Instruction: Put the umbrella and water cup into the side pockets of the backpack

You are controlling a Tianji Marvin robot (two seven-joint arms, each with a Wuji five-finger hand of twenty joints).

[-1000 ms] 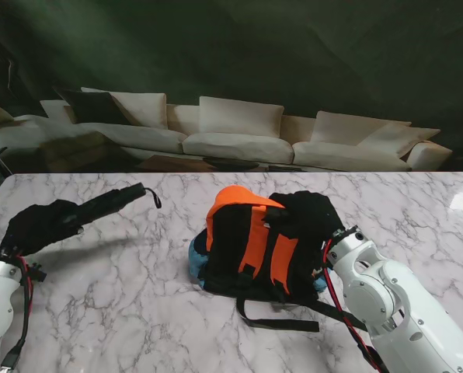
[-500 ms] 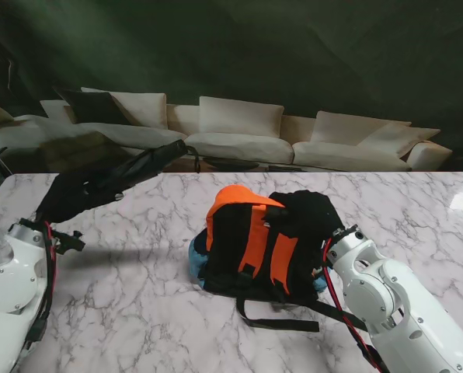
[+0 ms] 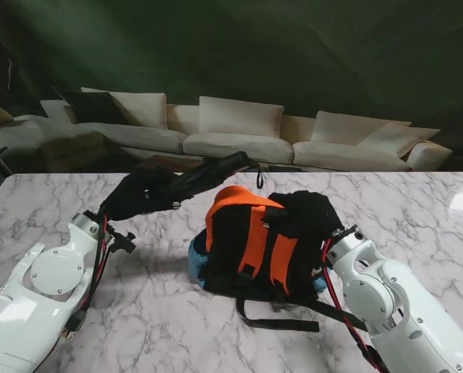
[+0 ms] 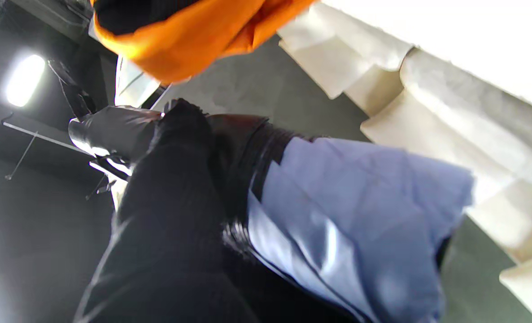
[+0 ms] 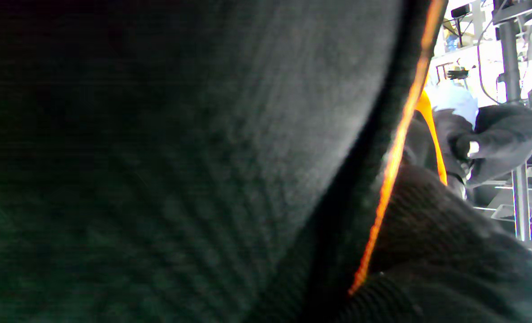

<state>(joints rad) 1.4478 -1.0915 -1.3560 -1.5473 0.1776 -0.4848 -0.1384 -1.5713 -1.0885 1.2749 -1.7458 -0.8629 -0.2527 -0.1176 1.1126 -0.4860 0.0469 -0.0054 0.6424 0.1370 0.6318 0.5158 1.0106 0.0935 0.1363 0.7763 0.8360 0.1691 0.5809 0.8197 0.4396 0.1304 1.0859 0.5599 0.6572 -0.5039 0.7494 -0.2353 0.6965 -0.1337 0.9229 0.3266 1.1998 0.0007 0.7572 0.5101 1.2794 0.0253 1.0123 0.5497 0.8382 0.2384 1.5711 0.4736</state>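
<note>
The orange and black backpack stands mid-table, with blue fabric showing at its left base. My left hand, in a black glove, is shut on the folded black umbrella. The umbrella is held off the table, its tip and strap just over the backpack's top left. In the left wrist view a gloved finger lies along the umbrella, with orange backpack fabric beyond. My right hand grips the backpack's right upper side; its fingers sit at the orange piping. No water cup can be made out.
The marble table stretches to both sides of the backpack. A loose black strap trails from the backpack toward me. Beyond the far table edge stands a white sofa.
My left arm has swung from the far left toward the backpack, carrying the umbrella up and to the right. The right hand and the backpack have stayed put.
</note>
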